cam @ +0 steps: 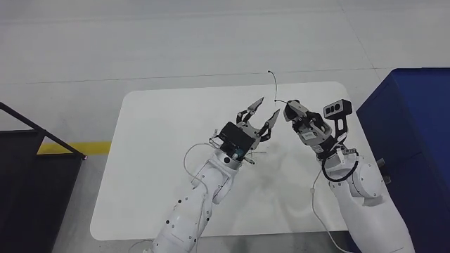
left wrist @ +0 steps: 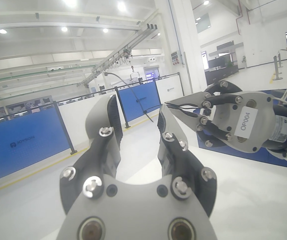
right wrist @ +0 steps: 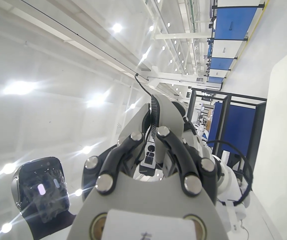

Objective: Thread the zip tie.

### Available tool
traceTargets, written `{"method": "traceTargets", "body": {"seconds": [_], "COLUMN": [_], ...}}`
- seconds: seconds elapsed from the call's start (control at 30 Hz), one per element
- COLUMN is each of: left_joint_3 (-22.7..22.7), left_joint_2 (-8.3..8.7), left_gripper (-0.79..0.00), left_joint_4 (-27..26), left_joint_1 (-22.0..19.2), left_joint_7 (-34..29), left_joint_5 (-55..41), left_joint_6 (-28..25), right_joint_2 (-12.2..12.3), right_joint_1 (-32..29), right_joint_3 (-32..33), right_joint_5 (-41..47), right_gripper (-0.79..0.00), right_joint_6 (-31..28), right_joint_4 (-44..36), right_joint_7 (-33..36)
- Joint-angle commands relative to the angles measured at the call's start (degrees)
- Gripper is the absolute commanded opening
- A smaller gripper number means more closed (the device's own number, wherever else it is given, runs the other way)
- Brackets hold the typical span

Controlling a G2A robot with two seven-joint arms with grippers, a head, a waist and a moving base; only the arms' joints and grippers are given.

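Right fingers point(right wrist: 165, 112) pinch the zip tie point(cam: 275, 86), curving toward the table's point(cam: 162, 133) far edge

Top camera overlooks table point(cam: 155, 183); upturned wrist cameras share the zip tie point(right wrist: 141, 85).

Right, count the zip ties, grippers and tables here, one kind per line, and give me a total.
Zip tie: 1
Grippers: 2, the left gripper and the right gripper
Table: 1
Total: 4
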Motion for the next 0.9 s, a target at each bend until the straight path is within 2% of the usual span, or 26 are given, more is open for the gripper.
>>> {"method": "traceTargets", "body": {"seconds": [0.0,0.37,0.67,0.73,0.87], "left_joint_3": [0.71,1.45,1.59,1.63,1.79], "left_joint_2": [-0.13,-0.32,-0.11,-0.05,0.05], "left_gripper": [-0.505,-0.579,-0.705,-0.767,-0.727], "left_joint_4": [0.7,2.96,3.21,3.11,2.99], "left_joint_1": [-0.54,-2.29,-2.16,-2.11,-2.02], "left_joint_7": [-0.17,-0.79,-0.14,-0.23,-0.52], "left_joint_5": [-0.34,-2.38,-3.23,-3.19,-3.16], "left_joint_6": [0.26,1.22,0.77,0.64,0.69], "right_joint_2": [-0.11,-0.47,-0.69,-0.73,-0.8], "right_joint_1": [0.0,-0.48,-0.72,-0.78,-1.09], "right_joint_3": [-0.22,-0.43,0.06,0.13,0.2], "right_joint_5": [-0.45,-1.8,-2.08,-2.18,-2.54], "right_gripper": [-0.785,-0.785,-0.785,-0.785,-0.785], "right_joint_6": [-0.37,-1.59,-1.64,-1.58,-1.48], "right_joint_4": [0.07,-0.28,-0.6,-0.66,-0.99], "right_joint_7": [-0.39,-0.75,-0.93,-0.87,-0.68]}}
